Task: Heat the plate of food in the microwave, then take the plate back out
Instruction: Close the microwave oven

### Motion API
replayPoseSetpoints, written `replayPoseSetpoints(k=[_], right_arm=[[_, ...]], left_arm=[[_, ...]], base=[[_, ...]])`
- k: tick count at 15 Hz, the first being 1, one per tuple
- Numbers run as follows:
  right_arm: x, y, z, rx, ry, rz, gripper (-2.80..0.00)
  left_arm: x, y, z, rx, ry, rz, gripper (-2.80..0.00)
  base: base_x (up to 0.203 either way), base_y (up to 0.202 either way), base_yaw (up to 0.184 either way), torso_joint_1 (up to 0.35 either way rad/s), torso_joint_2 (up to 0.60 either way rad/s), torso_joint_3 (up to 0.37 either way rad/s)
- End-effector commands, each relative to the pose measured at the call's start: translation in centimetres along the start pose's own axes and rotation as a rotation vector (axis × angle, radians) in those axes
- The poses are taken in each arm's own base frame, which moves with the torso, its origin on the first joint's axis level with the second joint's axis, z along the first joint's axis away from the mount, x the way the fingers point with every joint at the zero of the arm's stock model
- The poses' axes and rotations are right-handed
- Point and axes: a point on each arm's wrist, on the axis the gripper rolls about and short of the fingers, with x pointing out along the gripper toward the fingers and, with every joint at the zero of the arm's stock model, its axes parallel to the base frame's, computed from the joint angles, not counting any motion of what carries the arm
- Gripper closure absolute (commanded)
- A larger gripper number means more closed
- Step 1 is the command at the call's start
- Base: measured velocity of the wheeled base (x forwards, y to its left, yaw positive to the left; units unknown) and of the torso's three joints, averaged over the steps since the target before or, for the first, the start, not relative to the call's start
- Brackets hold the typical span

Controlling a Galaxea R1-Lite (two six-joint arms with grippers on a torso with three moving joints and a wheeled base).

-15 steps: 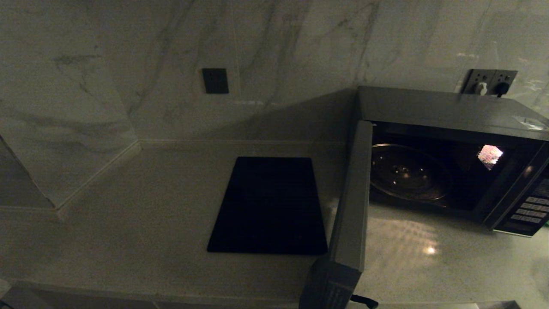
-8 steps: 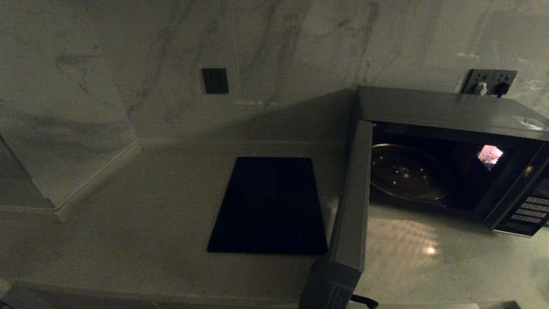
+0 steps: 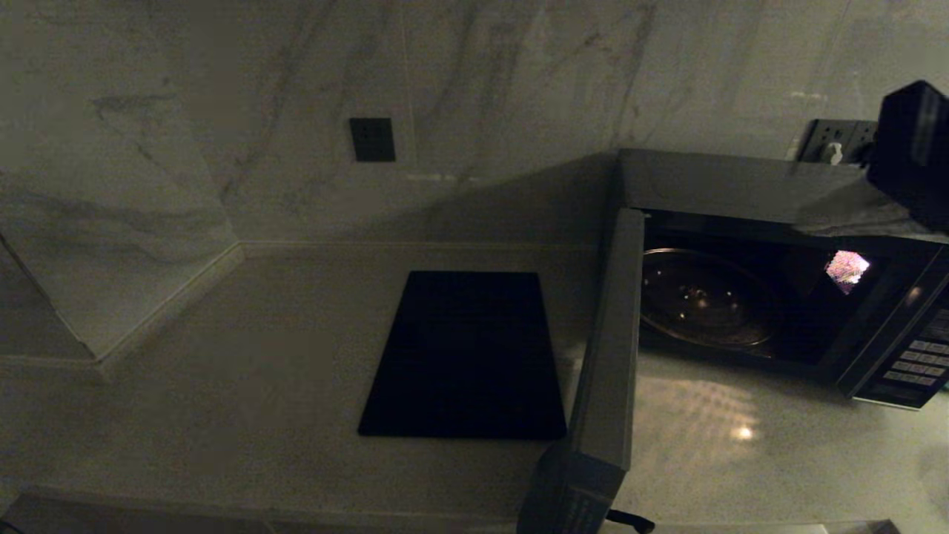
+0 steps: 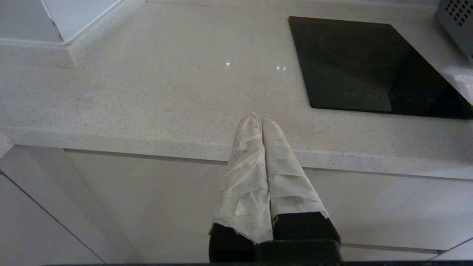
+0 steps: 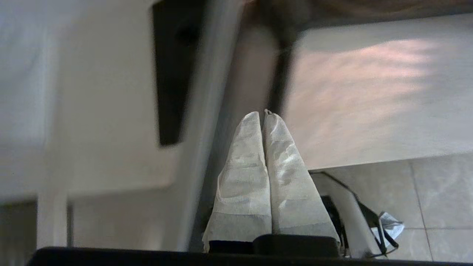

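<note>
While the head view shows the microwave (image 3: 778, 274) at the surface's (image 3: 222, 386) right end, door (image 3: 604, 348) swung open, no plate visible, the left wrist view shows the left gripper (image 4: 261, 122) with jaws pressed together over the front edge, and the right wrist view shows the right gripper (image 5: 264, 117) likewise closed, empty.

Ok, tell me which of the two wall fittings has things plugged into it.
The socket plate on the wall behind the microwave: it holds plugs. The dark plate above the black slab is bare.
</note>
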Motion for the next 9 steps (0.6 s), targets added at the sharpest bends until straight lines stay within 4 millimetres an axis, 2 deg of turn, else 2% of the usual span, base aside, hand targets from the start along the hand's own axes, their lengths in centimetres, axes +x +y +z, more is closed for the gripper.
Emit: replayPoseSetpoints(k=[1,5,9], right_arm=[[2.5,2.7,-1.7,-0.070,0.066,0.001,0.00],[4.6,4.4,-3.5,-0.121,0.121,-0.009,0.00],[4.9,6.4,-5.3,-0.166,0.140,0.062,0.00]], left_arm=[[0.0,0.0,0.0,0.000,0.001,0.001,0.00],[0.0,0.0,0.0,0.000,0.001,0.001,0.00],[0.0,0.0,0.0,0.000,0.000,0.000,0.00]], base=[[0.000,0.000,0.000,0.000,0.00,0.000],[0.000,0.000,0.000,0.000,0.00,0.000],[0.000,0.000,0.000,0.000,0.00,0.000]])
